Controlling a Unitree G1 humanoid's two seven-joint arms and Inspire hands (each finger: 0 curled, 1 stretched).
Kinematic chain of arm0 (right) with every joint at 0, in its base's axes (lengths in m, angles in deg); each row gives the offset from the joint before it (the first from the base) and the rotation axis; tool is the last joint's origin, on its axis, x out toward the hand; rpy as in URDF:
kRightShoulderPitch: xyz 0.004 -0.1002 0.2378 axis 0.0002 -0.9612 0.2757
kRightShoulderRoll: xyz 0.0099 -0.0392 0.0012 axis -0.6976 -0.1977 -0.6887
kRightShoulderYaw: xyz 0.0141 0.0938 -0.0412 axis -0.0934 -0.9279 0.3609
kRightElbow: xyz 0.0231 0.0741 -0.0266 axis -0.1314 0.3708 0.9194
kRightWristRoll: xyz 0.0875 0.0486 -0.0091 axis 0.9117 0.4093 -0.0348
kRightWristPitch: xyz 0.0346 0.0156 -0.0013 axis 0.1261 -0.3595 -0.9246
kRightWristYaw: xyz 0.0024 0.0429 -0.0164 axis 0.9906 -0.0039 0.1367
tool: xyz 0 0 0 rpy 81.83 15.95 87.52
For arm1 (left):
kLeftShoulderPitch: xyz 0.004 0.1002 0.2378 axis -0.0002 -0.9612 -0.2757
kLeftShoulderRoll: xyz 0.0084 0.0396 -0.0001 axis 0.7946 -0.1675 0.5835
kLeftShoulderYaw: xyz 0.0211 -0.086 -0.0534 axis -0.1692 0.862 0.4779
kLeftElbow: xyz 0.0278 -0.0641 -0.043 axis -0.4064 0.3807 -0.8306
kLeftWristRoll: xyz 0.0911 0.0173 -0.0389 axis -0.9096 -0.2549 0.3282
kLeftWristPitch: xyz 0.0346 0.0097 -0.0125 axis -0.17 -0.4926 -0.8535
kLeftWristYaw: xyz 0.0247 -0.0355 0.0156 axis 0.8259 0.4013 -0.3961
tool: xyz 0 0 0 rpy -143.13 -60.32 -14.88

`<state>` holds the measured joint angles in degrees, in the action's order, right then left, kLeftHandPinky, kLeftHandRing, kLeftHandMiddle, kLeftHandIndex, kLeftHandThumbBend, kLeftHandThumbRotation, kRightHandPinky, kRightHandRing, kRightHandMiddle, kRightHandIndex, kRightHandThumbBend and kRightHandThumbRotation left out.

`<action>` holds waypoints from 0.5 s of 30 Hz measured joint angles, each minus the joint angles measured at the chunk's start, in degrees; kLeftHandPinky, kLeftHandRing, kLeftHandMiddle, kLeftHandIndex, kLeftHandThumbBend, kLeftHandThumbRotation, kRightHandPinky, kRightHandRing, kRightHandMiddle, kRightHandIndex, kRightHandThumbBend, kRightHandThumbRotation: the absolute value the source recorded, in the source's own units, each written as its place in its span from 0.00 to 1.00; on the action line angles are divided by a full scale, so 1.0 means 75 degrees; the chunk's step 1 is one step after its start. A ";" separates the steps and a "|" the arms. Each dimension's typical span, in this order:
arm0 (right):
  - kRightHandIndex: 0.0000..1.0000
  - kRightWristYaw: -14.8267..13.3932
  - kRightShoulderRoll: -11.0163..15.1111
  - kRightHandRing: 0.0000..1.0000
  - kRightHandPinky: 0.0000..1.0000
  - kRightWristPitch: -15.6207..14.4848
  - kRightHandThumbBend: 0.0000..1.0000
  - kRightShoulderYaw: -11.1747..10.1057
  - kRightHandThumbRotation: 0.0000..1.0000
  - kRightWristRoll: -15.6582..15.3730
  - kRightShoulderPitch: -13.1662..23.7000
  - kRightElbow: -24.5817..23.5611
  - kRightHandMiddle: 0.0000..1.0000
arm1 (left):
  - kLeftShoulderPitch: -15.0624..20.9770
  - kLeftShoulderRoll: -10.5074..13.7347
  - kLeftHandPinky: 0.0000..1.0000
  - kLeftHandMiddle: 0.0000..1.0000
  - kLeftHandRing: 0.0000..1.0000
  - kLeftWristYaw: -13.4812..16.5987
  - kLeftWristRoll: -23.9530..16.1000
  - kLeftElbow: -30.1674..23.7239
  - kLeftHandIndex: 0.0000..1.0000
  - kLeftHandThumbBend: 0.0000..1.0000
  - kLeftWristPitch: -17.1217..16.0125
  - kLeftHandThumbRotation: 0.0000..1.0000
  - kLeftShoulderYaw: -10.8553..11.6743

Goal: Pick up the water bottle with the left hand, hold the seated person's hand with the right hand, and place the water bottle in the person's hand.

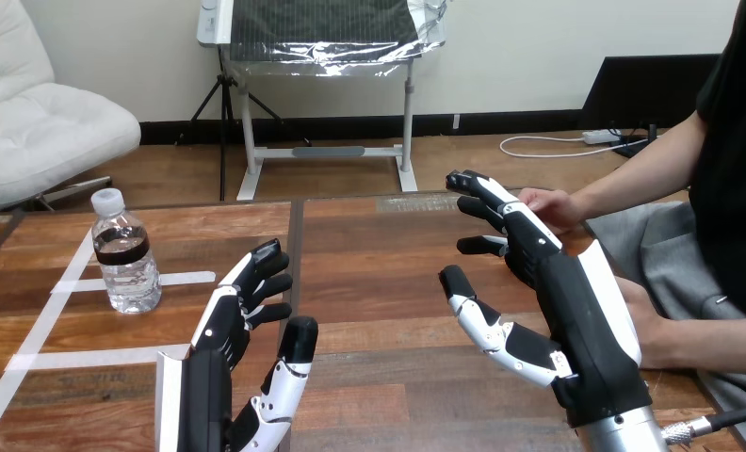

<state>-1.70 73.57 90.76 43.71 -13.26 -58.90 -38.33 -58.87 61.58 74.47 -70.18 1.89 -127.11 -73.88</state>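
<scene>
Fingers (267, 266) on your left hand (220, 331) are spread wide and loose, thumb swung out to the side, and there's nothing in them. The hand hovers over the bench (379, 273) with the palm turned away from the water bottle (124, 256). My guess is it still has to turn for a side-on wrap around the body, and it isn't touching the bottle yet, and there's a clear gap of bare wood between them.

It's the same on your right hand (569, 282): fingers straight and pointing away from you, thumb dropped low toward the middle of the bench, holding nothing. The fingertips reach up to the person's hand (550, 205), which rests at the bench's far right edge. From this angle I can't tell if they're actually touching or just overlapping. Nothing is curled round it, so I wouldn't call that a hold. The person's other hand (652, 325) sits lower, partly hidden behind the back of your right hand.

The bottle stands upright with its cap on, over on the left of the bench by the white tape lines (186, 277), well away from the person. So both the pickup and the hand-hold look not yet done. I'd say the bottle grab comes first.
</scene>
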 measured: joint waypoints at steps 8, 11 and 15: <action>0.86 0.0000 -0.0002 0.88 0.72 -0.0001 0.25 0.0000 0.00 -0.0009 0.0000 0.0000 0.93 | 0.0000 0.0000 0.65 0.79 0.75 0.0085 -0.0090 0.0000 0.80 0.49 -0.0024 0.65 0.0030; 0.86 0.0000 -0.0005 0.87 0.71 -0.0001 0.25 0.0001 0.00 -0.0009 0.0000 0.0000 0.93 | 0.0000 0.0000 0.63 0.78 0.74 0.0209 -0.0236 0.0000 0.78 0.50 -0.0064 0.63 0.0067; 0.86 0.0000 -0.0008 0.87 0.71 -0.0001 0.25 0.0001 0.00 -0.0009 0.0001 0.0000 0.93 | 0.0000 0.0000 0.64 0.80 0.76 0.0358 -0.0343 -0.0020 0.79 0.49 -0.0114 0.61 0.0102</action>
<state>-1.70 73.51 90.75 43.72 -13.32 -58.89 -38.33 -58.87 61.58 77.16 -72.76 1.74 -127.97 -73.12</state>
